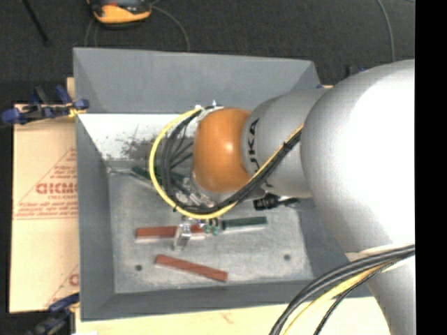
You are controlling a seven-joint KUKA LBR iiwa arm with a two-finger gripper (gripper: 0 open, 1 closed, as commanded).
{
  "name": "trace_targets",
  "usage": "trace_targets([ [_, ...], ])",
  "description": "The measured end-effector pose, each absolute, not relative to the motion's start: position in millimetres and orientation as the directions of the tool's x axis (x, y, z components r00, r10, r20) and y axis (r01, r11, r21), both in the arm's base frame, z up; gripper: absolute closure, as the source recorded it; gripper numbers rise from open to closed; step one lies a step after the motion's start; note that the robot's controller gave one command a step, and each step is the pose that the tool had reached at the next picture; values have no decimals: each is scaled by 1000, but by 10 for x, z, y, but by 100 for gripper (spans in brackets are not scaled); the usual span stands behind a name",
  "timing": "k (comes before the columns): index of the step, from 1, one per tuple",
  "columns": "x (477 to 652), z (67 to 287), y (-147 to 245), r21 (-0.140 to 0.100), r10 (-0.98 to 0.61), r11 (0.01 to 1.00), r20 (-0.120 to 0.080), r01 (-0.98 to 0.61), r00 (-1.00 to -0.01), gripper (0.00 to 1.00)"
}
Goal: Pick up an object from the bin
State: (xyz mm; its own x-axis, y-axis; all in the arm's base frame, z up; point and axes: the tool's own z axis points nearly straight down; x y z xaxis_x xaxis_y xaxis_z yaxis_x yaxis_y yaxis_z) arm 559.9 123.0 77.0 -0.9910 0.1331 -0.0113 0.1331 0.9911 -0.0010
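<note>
Your gripper [186, 234] sits low in the middle of the grey bin [94, 208], at the right end of a flat red-brown stick [155, 234] — open or closed, you cannot tell. The stick looks light, stiff and probably smooth; grip across its narrow width. A second red-brown stick [192, 268] lies nearer, and a green rod [246, 222] lies right.

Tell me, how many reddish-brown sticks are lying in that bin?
2. One reddish-brown stick lies on the floor's left, reaching to the hand; the other stick lies slanted, lower in the view. The arm may hide more.
</note>
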Motion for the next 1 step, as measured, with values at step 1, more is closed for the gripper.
trace_targets([
  [1, 5684, 822, 1246, 2, 4, 1000, 2, 4, -1000, 100],
])
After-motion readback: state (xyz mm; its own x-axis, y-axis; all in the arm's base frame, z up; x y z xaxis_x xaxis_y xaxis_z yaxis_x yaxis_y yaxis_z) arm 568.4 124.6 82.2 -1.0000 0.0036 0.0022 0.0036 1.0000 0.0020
